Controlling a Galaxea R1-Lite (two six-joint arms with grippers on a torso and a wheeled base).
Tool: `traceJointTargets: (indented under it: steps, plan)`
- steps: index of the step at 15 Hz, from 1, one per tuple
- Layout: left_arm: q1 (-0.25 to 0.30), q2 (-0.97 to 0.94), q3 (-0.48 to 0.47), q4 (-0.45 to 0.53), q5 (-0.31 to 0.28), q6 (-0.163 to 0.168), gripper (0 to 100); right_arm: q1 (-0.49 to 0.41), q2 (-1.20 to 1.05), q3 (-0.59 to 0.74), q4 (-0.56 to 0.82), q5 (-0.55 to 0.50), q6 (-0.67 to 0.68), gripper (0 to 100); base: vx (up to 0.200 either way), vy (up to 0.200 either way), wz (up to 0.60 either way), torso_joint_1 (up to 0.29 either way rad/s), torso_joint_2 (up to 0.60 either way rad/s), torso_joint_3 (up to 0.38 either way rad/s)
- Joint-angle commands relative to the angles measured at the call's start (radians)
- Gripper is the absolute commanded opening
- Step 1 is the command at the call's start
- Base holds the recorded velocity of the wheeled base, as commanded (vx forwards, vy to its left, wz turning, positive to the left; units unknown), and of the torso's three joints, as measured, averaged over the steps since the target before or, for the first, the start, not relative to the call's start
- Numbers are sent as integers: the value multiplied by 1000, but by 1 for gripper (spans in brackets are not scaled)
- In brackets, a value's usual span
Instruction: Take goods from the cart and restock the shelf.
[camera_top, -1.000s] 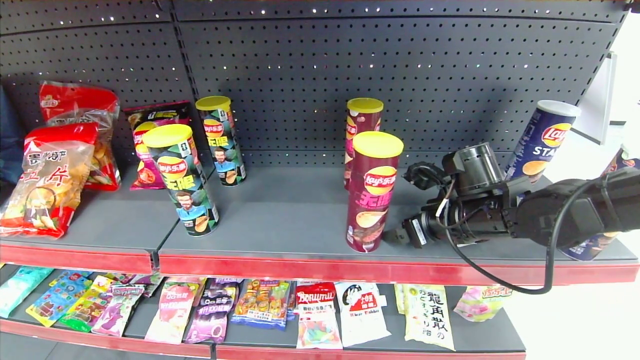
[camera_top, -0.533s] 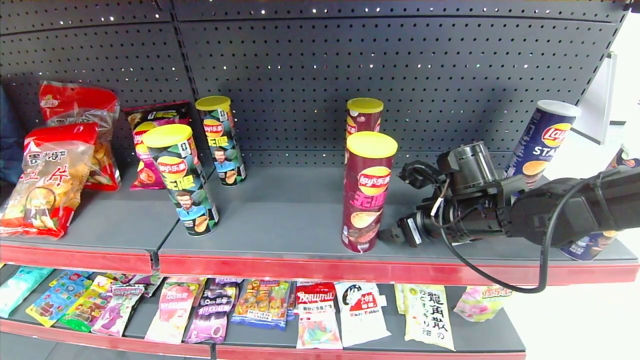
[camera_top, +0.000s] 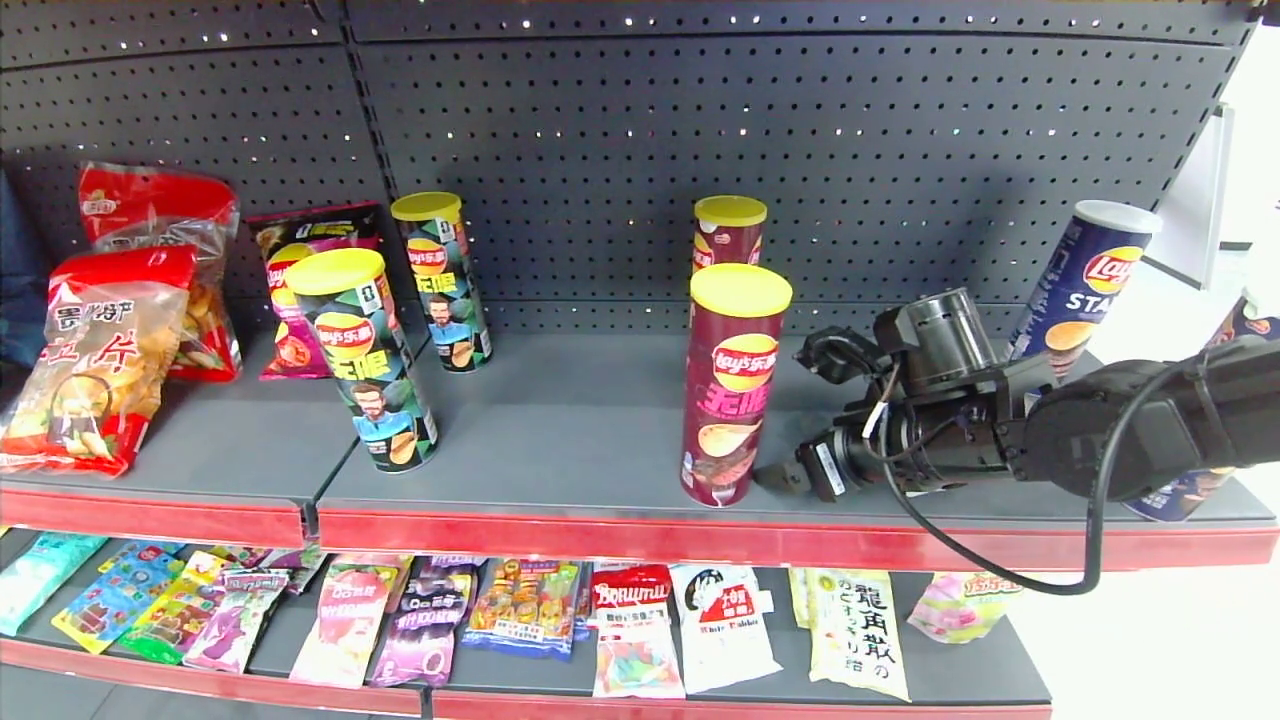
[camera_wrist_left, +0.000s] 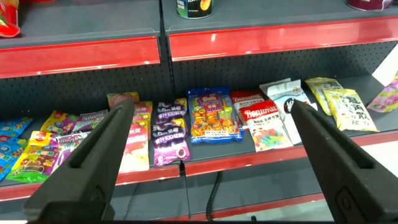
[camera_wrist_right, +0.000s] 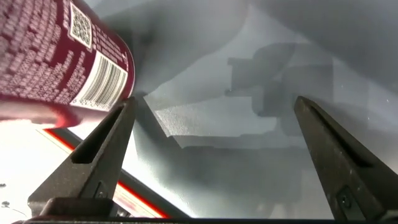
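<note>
In front of the lower shelf (camera_wrist_left: 261, 158), my left end effector (camera_wrist_left: 211, 104) hangs with its fingers spread wide and nothing between them. Beyond its tips, a row of snack packets (camera_wrist_left: 205, 115) lies flat on that shelf.

Up on the grey shelf (camera_top: 580, 420), far to the left of my right end effector (camera_top: 772, 477), two red snack bags (camera_top: 95, 360) lean at the end. Nearer, but well apart from it, stand two green chip cans (camera_top: 360, 360), one at the front and one farther back. Just to the left of the right end effector stands the maroon chip can (camera_top: 730, 390) (camera_wrist_right: 56, 56), upright near the shelf's red front lip. Its base is right beside one fingertip (camera_wrist_right: 124, 109), and I cannot tell if they touch. A second maroon can (camera_top: 728, 230) stands behind it by the pegboard. The right end effector (camera_wrist_right: 212, 106) lies low over the shelf, its fingers parted and holding nothing. Behind and to its right stands a blue chip can (camera_top: 1085, 280)
</note>
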Motion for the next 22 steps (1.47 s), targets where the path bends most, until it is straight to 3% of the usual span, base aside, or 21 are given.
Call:
traceJointTargets:
  steps: [1, 14, 19, 22]
  plan:
    - [0, 2, 0, 0, 0, 0, 100, 3, -5, 0, -3, 0, -2, 100, 0, 0, 0, 0, 0, 0]
    - [0, 2, 0, 1, 0, 0, 100, 6, -63, 35, 4, -14, -3, 100, 0, 0, 0, 0, 0, 0]
    - [0, 2, 0, 1, 0, 0, 100, -18, -374, 244, 4, -4, -23, 100, 0, 0, 0, 0, 0, 0]
    - [0, 2, 0, 1, 0, 0, 100, -64, -802, 451, 4, 78, -34, 100, 0, 0, 0, 0, 0, 0]
